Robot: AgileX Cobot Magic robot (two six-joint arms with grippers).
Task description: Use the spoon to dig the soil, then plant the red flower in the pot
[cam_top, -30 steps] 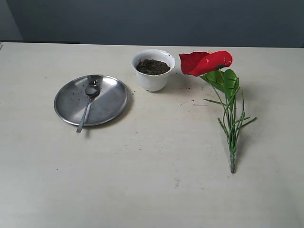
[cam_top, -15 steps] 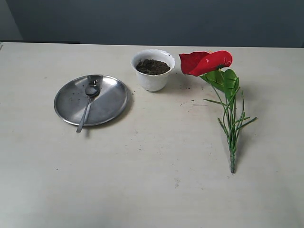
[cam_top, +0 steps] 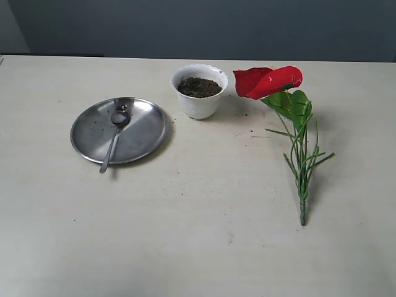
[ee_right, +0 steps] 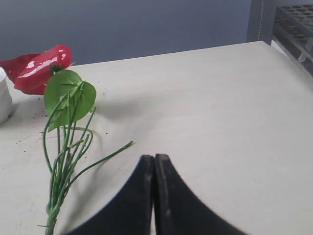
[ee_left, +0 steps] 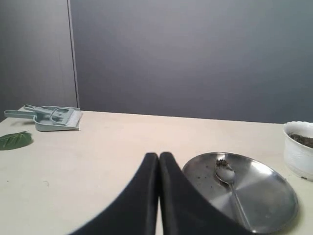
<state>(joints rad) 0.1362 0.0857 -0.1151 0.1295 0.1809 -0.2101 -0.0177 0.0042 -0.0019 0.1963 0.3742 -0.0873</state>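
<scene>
I take the plate as my landmark. The spoon lies on it, bowl toward the far part of the dish, handle running back over the near rim, so its long axis points roughly at my left arm's side. In the left wrist view the left pincer has its tips pressed together, holding nothing, and the spoon sits just ahead and to one side, so I judge the left arm the nearer one.

Right of the plate stands the pot with the soil in it. Further right the red flower lies flat, stem pointing to the near edge. The right pincer is likewise closed and empty, near the stem.

The worktop is pale and matte; a grey wall stands behind.
</scene>
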